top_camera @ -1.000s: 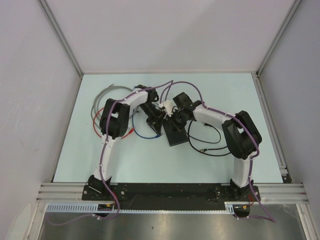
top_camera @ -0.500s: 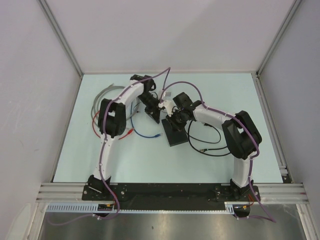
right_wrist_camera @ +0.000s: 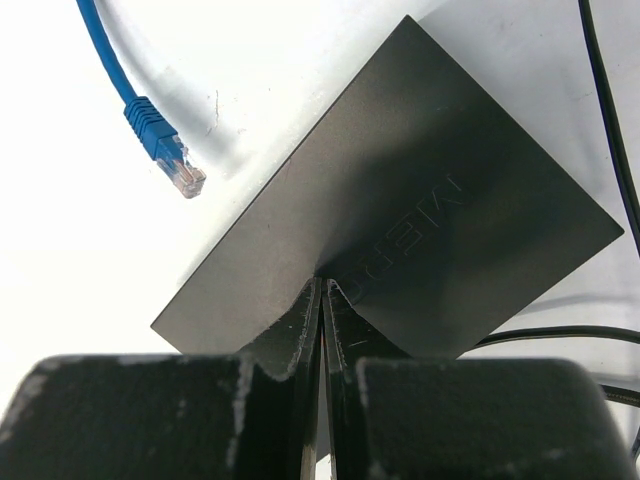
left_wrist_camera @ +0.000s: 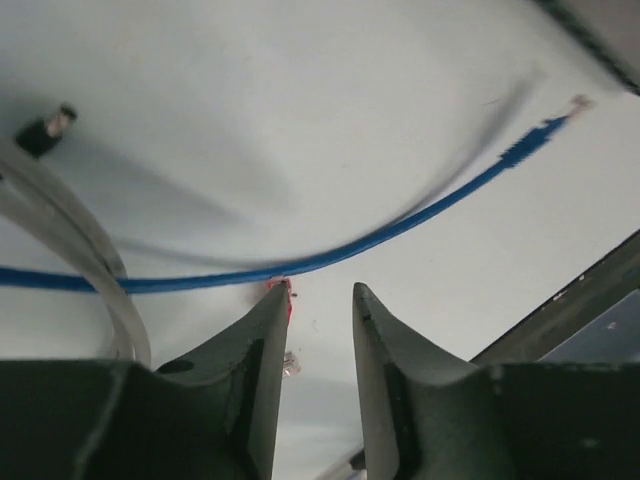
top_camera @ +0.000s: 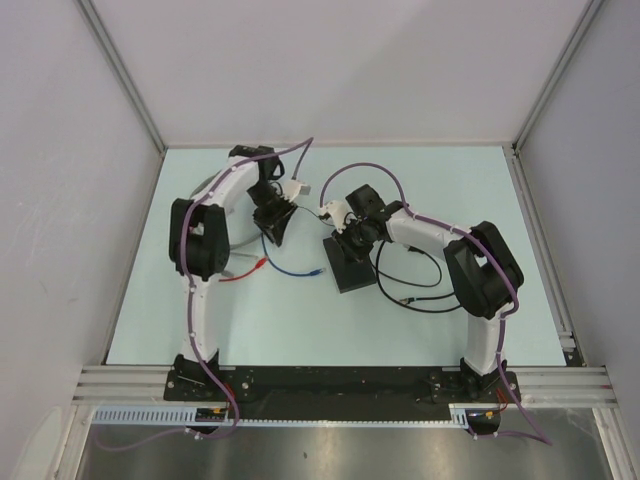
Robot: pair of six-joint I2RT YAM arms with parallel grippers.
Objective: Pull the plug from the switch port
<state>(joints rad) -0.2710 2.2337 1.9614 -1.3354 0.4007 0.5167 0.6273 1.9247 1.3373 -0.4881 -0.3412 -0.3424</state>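
Your left gripper [top_camera: 272, 224] has pulled back from the middle of the top view toward the upper left, and it is now well apart from the switch [top_camera: 352, 268]. In the left wrist view the left gripper [left_wrist_camera: 320, 292] has its fingers parted with nothing between them. It hangs over the pale table [top_camera: 300, 330], with the blue cable [left_wrist_camera: 400, 222] running across beyond the tips.

The switch, the flat black box, lies just right of centre in the top view. Your right gripper [top_camera: 345, 243] sits on its upper end. From the right wrist, the right gripper [right_wrist_camera: 322, 286] has both fingers pressed together, their tips on the top face of the switch [right_wrist_camera: 430, 190].

You can see the plug [right_wrist_camera: 165, 158] at the upper left of that view, lying free on the table, clear of the box edge. In the top view the plug [top_camera: 320, 271] rests just left of the switch, at the end of the blue cable [top_camera: 290, 270]. You cannot make out the port itself in any view.

A red cable [top_camera: 235, 277] lies left of the blue one, and a thin black cable [top_camera: 410, 298] loops to the right of the switch.
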